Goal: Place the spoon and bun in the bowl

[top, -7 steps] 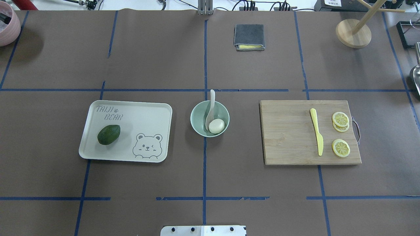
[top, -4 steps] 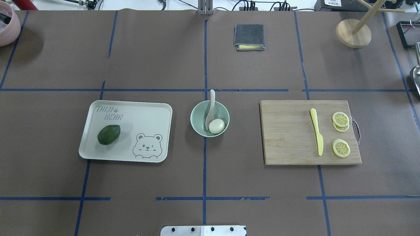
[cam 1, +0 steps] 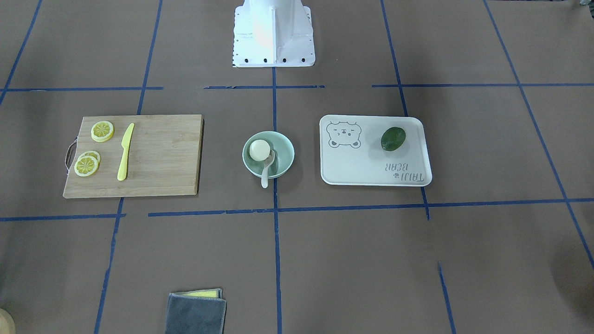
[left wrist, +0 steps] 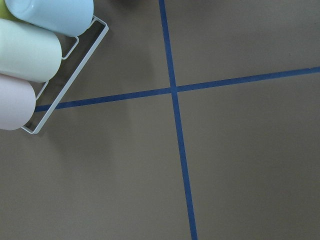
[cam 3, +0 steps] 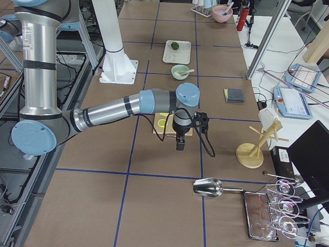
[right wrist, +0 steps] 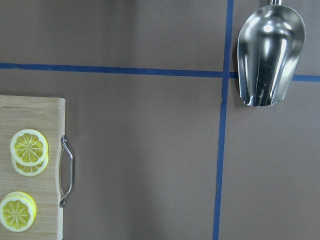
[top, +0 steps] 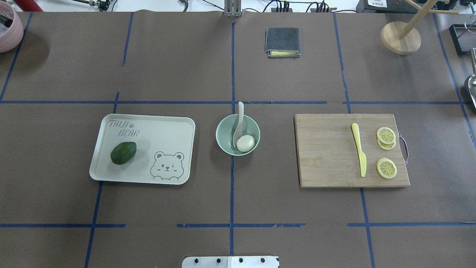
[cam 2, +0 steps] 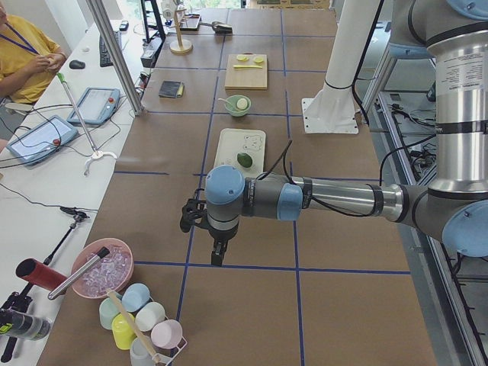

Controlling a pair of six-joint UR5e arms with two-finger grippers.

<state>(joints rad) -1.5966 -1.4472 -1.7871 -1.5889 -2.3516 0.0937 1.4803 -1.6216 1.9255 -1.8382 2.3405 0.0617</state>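
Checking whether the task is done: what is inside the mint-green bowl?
The bun and the spoon lie in the bowl, scoop beside the bun, handle sticking out over the rim. The bowl floor beneath them is covered.

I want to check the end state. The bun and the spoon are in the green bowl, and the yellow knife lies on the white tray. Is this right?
Not quite. The yellow knife lies on the wooden cutting board, as the overhead view shows. The bun and the spoon are in the green bowl.

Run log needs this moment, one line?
spoon: in bowl, handle over rim | bun: in bowl | left gripper: away, state unclear | right gripper: same | task: looks done
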